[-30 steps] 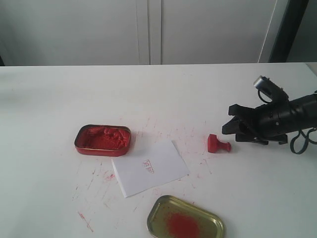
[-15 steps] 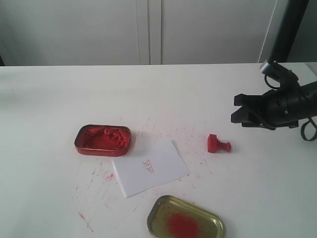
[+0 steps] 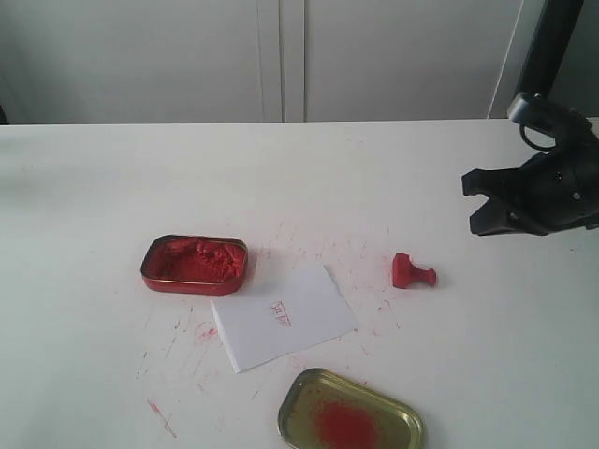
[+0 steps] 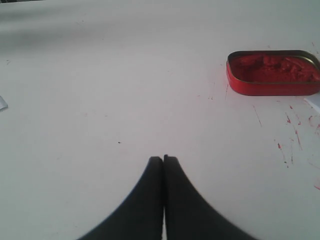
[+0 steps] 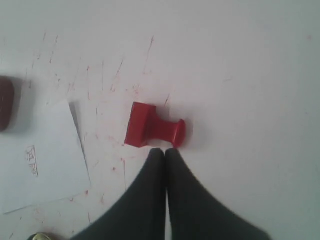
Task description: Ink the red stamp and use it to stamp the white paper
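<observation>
The red stamp (image 3: 412,272) lies on its side on the white table, right of the white paper (image 3: 281,318), which carries a tiny red imprint. My right gripper (image 3: 475,204) hovers up and to the right of the stamp, apart from it, shut with nothing in it. In the right wrist view its closed tips (image 5: 165,151) sit just short of the stamp (image 5: 150,126), and the paper (image 5: 50,150) shows beside it. My left gripper (image 4: 163,159) is shut and empty over bare table; it does not show in the exterior view.
A red tin of lumpy ink paste (image 3: 195,263) stands left of the paper, also seen from the left wrist as the red tin (image 4: 272,74). A gold lid with a red smear (image 3: 351,414) lies at the front edge. Red ink streaks mark the table around them.
My right gripper has closed its jaws and moved up and to the right, away from the stamp. The stamp, paper and tins have not moved.
</observation>
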Motion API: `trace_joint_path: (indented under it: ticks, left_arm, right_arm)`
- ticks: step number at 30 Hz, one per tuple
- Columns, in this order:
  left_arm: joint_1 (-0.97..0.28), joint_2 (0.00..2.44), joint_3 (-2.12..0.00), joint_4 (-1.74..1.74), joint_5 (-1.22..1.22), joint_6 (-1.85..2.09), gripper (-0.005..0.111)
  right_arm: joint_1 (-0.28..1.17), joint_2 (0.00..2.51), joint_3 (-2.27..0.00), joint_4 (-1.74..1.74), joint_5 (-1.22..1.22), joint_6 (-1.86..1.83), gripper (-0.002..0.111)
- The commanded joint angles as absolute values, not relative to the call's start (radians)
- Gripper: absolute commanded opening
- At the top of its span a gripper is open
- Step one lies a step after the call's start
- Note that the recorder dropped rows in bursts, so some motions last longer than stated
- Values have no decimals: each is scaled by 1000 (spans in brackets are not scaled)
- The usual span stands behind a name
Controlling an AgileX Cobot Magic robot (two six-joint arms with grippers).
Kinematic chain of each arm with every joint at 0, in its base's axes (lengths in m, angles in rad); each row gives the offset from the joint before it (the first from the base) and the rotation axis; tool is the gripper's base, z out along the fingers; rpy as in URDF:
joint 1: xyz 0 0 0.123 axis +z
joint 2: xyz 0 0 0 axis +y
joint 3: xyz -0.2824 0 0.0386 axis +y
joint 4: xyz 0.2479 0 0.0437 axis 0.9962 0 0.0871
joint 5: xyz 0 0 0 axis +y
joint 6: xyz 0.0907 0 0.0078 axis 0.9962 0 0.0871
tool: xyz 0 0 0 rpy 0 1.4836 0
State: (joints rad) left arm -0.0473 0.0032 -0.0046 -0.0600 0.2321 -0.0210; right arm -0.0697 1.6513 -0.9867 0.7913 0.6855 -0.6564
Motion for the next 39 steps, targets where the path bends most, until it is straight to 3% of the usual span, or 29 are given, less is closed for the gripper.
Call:
trace_joint_path:
  ticks: [1, 17, 27, 39]
  left_arm:
    - [-43, 0, 0, -68, 233, -22, 0]
    - [-43, 0, 0, -68, 233, -22, 0]
    - [-43, 0, 0, -68, 233, -22, 0]
    - [-43, 0, 0, -68, 233, -22, 0]
  right_arm:
    - [-71, 1591, -986, 656, 715, -563, 0]
    - [-23, 1357, -986, 486, 765, -466, 0]
    - [129, 1309, -986, 71, 783, -104, 0]
    - [128, 1309, -986, -152, 848, 160, 0]
